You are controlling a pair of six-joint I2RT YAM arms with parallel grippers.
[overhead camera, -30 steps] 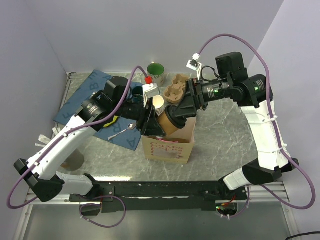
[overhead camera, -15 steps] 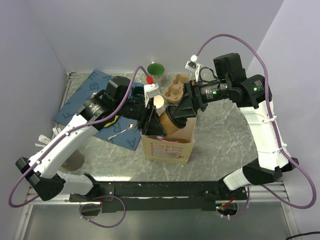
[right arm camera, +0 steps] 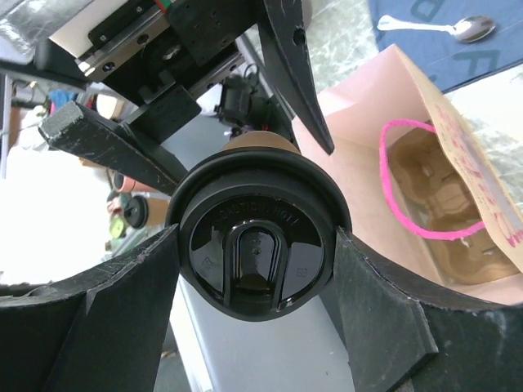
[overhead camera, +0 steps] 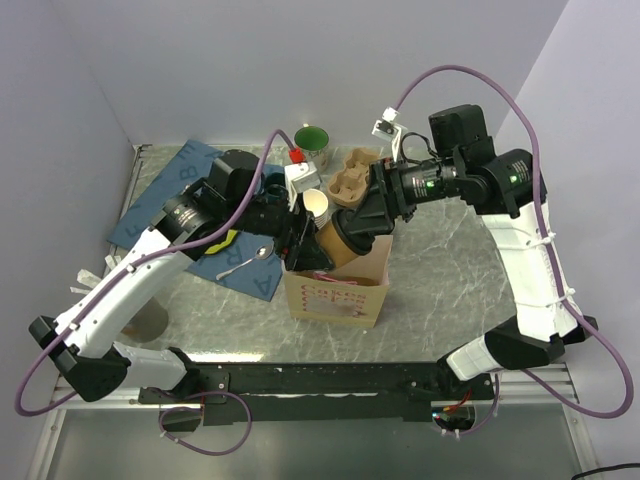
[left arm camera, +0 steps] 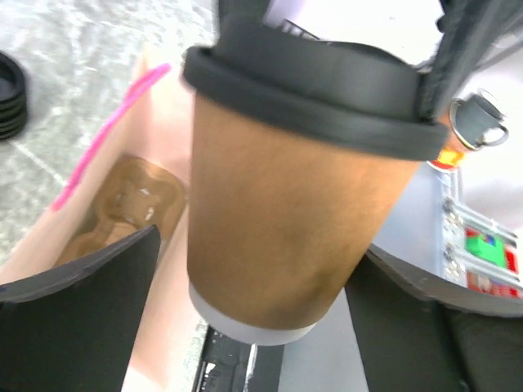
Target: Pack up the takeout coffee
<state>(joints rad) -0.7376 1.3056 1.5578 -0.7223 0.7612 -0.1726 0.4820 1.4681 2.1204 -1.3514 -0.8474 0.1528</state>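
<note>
The pink-handled paper bag [overhead camera: 335, 295] stood at the middle of the marble table [overhead camera: 450, 270]; the right gripper [right arm camera: 255, 237] pinched the lid of the takeout coffee [overhead camera: 332, 238], tilted above the bag's mouth; the left gripper [left arm camera: 257, 249] stood spread around the cup, apart from it.

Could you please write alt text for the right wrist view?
The right gripper clamps the takeout coffee in its jaws, black sip lid facing the camera. The left gripper, jaws open, flanks the cup; to the right, an open paper bag holds a cardboard carrier.
</note>
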